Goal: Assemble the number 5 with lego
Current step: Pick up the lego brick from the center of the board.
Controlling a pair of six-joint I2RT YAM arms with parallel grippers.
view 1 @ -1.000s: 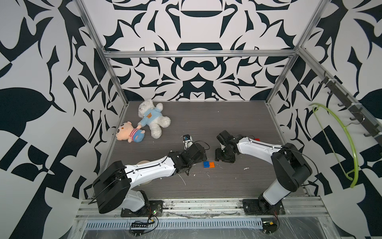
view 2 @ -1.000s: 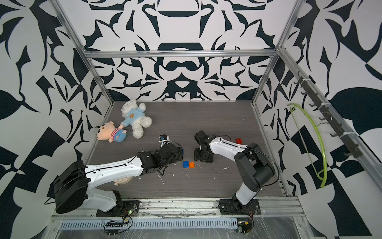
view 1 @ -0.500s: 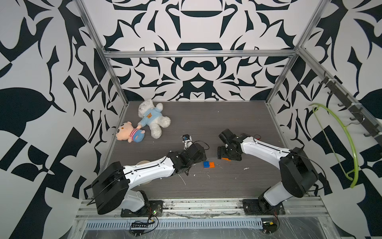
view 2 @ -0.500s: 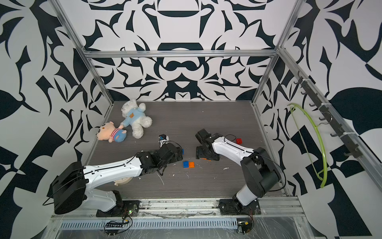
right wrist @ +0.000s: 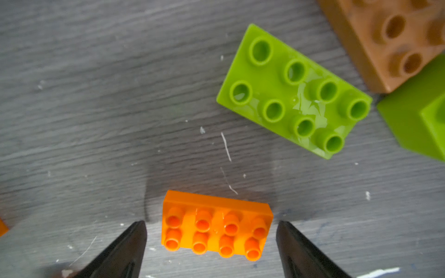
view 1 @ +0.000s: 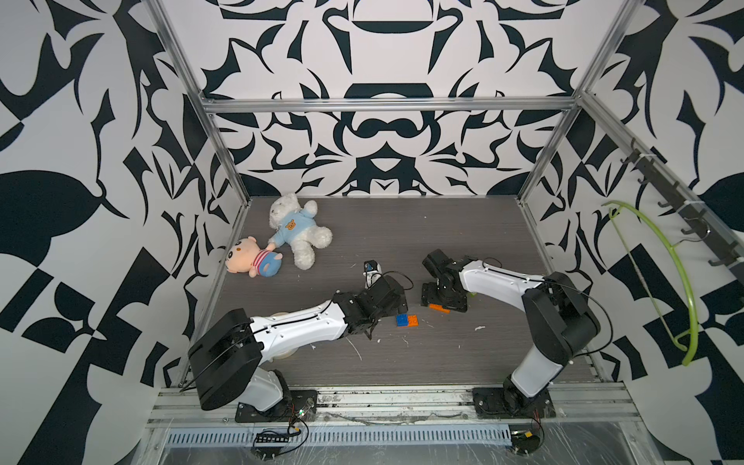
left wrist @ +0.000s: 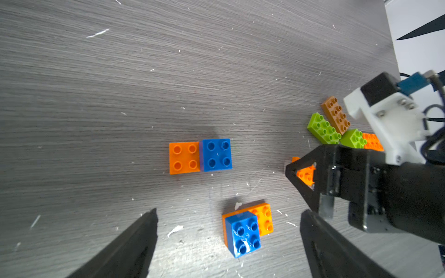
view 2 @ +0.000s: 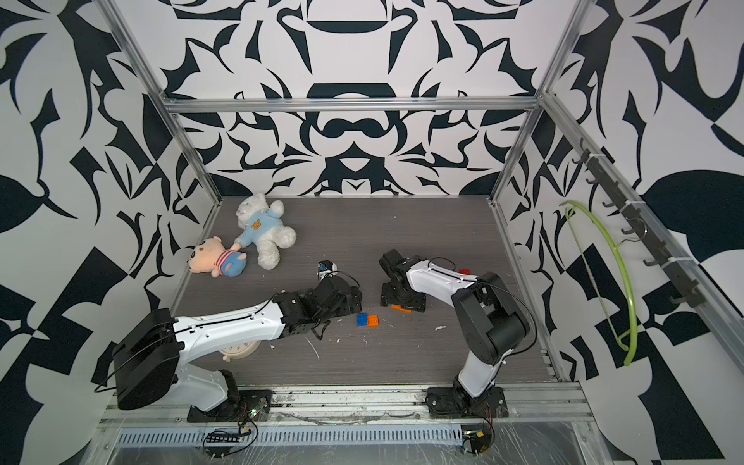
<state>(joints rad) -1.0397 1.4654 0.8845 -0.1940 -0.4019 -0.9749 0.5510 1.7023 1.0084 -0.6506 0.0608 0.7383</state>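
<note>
The lego lies on the grey table. An orange rectangle (right wrist: 216,228) rests between the fingers of my right gripper (right wrist: 212,226), which is open and clear of it on both sides; in both top views that orange rectangle (view 1: 439,308) (view 2: 401,308) shows just in front of the gripper. My left gripper (left wrist: 230,213) is open well above a blue square stacked on an orange brick (left wrist: 243,231), touching neither. An orange and a blue square (left wrist: 199,156) (view 1: 406,320) sit side by side farther out.
Lime green bricks (right wrist: 293,93) (right wrist: 419,115) and a brown one (right wrist: 390,36) are bunched beyond the right gripper. A red brick (view 2: 466,271) lies behind the right arm. Two plush toys (view 1: 300,231) (view 1: 251,261) are at the back left. A cream clock (view 2: 237,350) sits under the left arm.
The right gripper's fingers have spread wider, and the orange rectangle lies free between them. The left arm has barely moved.
</note>
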